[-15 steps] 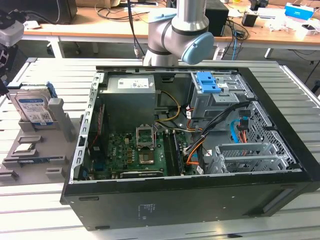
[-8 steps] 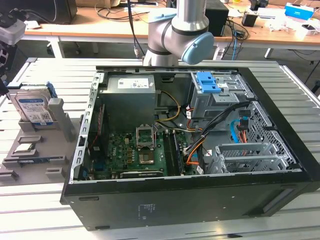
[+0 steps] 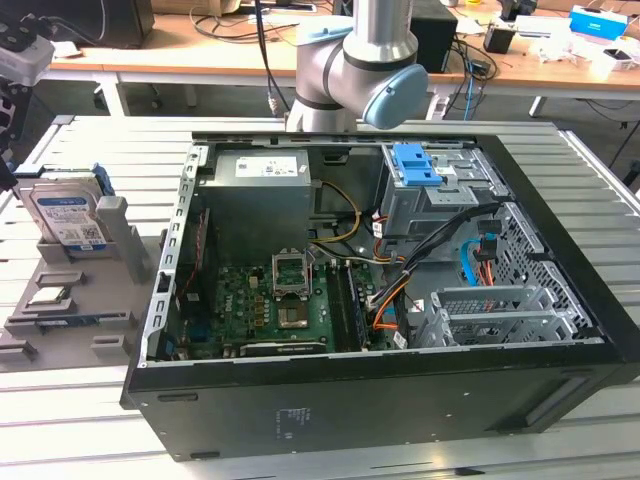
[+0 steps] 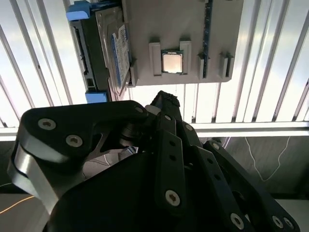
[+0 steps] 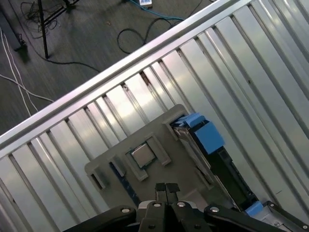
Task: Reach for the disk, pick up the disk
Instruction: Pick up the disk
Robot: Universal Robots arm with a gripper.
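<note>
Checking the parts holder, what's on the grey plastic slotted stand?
A silver hard drive in a blue frame stands on edge in the stand; a small square metal chip lies flat. The stand hides the drive's lower edge.

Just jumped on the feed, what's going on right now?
The arm's gripper hangs over the grey slotted stand, fingers together and holding nothing. The disk stands on edge in that stand, near a processor chip, and is not yet touched. The stand lies on the slatted table, to the exterior view's left of the open computer case. No pickup yet.
</note>
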